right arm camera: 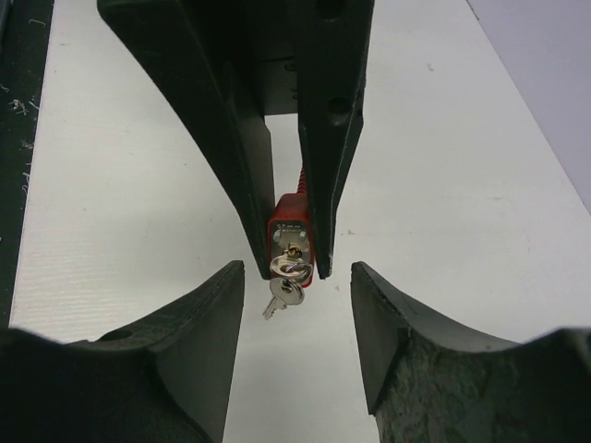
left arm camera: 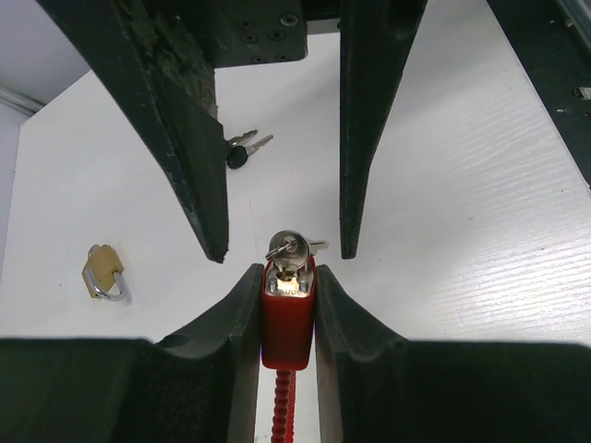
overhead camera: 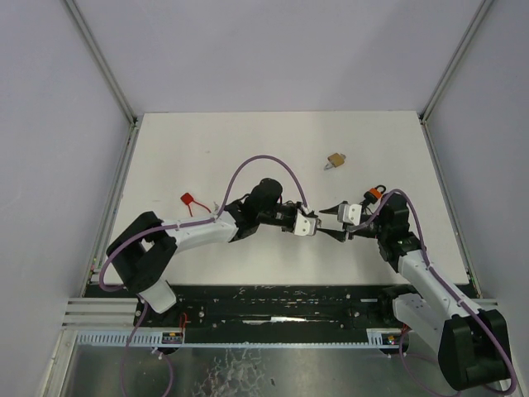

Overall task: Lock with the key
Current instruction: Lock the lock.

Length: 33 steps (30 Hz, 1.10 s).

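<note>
My left gripper (left arm camera: 287, 275) is shut on a red padlock (left arm camera: 287, 323), which it holds above the table with the keyhole end pointing away from the wrist. A silver key (left arm camera: 292, 249) sits in the keyhole, and a second key (right arm camera: 281, 297) hangs from its ring. The padlock's red cable (left arm camera: 284, 406) runs back between the fingers. My right gripper (right arm camera: 297, 277) faces the lock (right arm camera: 290, 231) head-on and is open, one finger on each side of the key (right arm camera: 290, 268) without touching it. In the top view both grippers (overhead camera: 307, 223) (overhead camera: 329, 222) meet tip to tip at mid-table.
A brass padlock (overhead camera: 335, 160) lies on the white table behind the grippers. A bunch of keys with a dark head (overhead camera: 376, 193) lies near the right arm. A small red item (overhead camera: 188, 200) rests behind the left arm. Grey walls enclose the table.
</note>
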Available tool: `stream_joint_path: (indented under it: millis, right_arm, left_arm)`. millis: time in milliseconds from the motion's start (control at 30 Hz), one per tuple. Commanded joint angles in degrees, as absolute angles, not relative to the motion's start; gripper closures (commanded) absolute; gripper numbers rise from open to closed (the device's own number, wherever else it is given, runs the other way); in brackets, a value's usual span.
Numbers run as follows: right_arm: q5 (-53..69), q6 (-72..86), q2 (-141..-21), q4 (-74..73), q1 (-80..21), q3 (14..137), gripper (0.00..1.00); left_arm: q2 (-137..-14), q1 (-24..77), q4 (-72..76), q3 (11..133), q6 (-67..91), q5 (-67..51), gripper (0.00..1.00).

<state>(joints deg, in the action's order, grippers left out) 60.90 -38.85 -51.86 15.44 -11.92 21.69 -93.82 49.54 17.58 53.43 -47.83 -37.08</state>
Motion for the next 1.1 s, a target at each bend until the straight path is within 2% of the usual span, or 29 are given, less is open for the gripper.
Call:
stream_joint_path:
  millis: [0,133,367,467,633,800,1067]
  right_arm:
    - [63.2,-43.1,-51.8,17.0,-11.9,21.2,0.47]
    - [62.3,-46.6,-50.9,15.8,-12.5,20.9,0.52]
    - [61.3,-50.6,-47.2,15.4,-12.6,20.2,0.54]
    - [61.6,-54.2,-46.7,12.6,-13.1,20.4,0.59]
    - [60.3,-61.3,-47.5,7.8,-14.6,21.1,0.6]
    - [59.7,-61.6,-47.4,8.2,-15.0,21.2,0.61]
    - [58.9,-62.5,-47.0,7.2,-15.2,21.4,0.71]
  left_arm:
    - [-92.4,49.8,21.0,53.8,-49.2,-39.2,1.0]
    - [-92.6,49.9,20.5,54.0,-49.5,-39.5,1.0]
    - [-93.6,49.9,18.0,55.8,-49.5,-39.6,1.0]
    - [-93.9,49.9,17.4,56.3,-49.3,-39.5,1.0]
    - [-94.2,49.9,17.0,56.5,-49.2,-39.8,1.0]
    - [-94.4,49.9,16.4,57.0,-49.2,-39.9,1.0]
    - [-94.9,50.1,15.5,57.7,-49.0,-39.6,1.0]
